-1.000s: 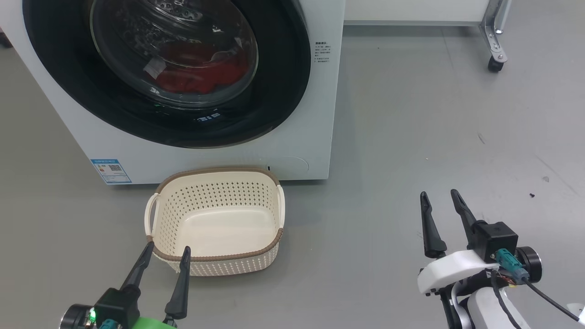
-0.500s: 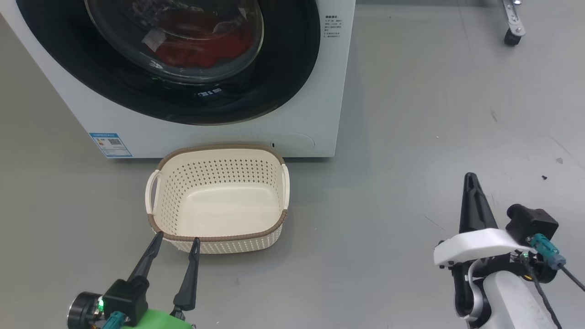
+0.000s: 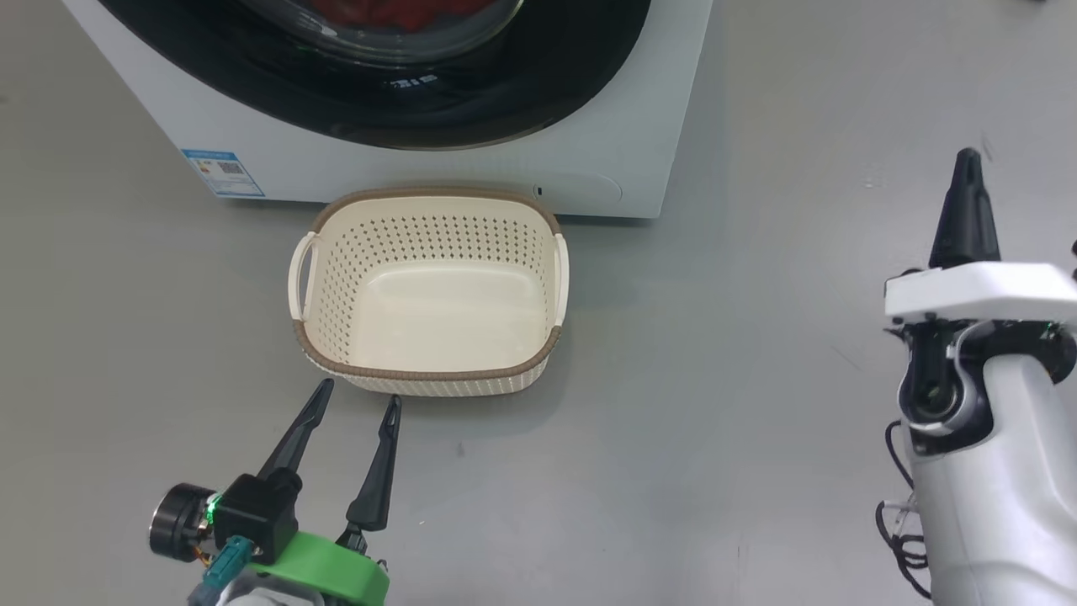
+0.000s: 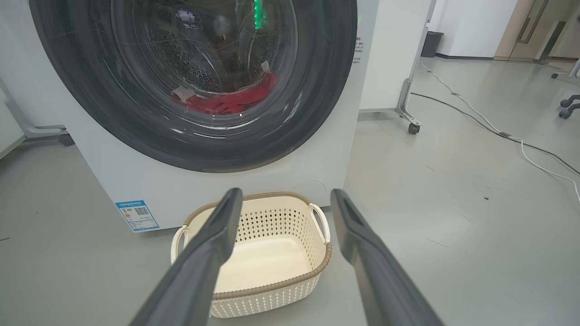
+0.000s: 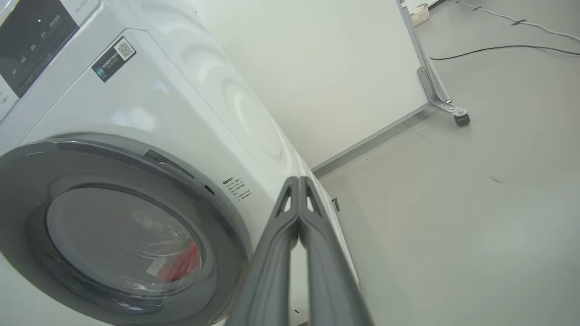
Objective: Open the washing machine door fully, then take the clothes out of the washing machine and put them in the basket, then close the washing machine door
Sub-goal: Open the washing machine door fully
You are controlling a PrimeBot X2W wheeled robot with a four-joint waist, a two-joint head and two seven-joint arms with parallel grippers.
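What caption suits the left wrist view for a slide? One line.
Open left gripper faces the shut washing machine door, red clothes behind its glass, empty basket on the floor below.

Closed door (image 4: 195, 54) (red clothes (image 4: 231, 102) inside)

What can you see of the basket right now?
The basket is a small cream plastic tub, rounded-rectangular, with perforated walls, a solid bottom, a brown woven-look rim and a loop handle at each end. It stands upright and empty on the grey floor, just before the washing machine; whether its back rim touches the machine I cannot tell. The open left gripper hangs just short of its near rim, not touching.
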